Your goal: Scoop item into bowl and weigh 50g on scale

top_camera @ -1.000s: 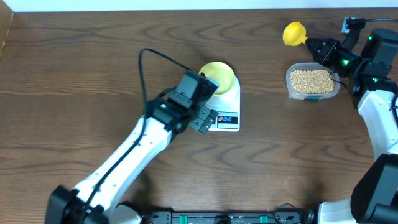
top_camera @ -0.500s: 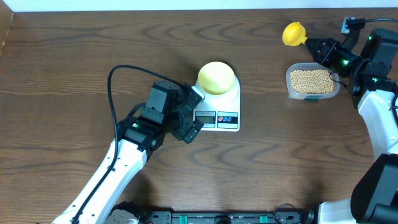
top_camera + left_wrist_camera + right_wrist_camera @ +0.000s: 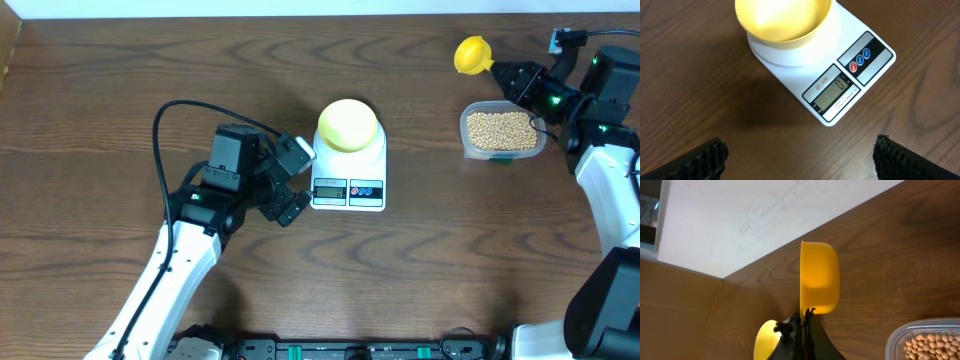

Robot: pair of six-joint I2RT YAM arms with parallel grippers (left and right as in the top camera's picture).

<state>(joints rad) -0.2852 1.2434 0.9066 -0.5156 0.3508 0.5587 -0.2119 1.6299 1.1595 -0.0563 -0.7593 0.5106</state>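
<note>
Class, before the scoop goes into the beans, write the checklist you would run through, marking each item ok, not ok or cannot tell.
1. Bowl sits on the scale: ok.
2. Bowl is empty: ok.
3. Display shows zero: ok.
4. Right hand is shut on the scoop: ok.
5. Left hand is open and off the scale: ok.
6. Tub holds beans: ok.

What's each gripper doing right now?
Left gripper: open, empty, near the scale.
Right gripper: shut on the yellow scoop.
</note>
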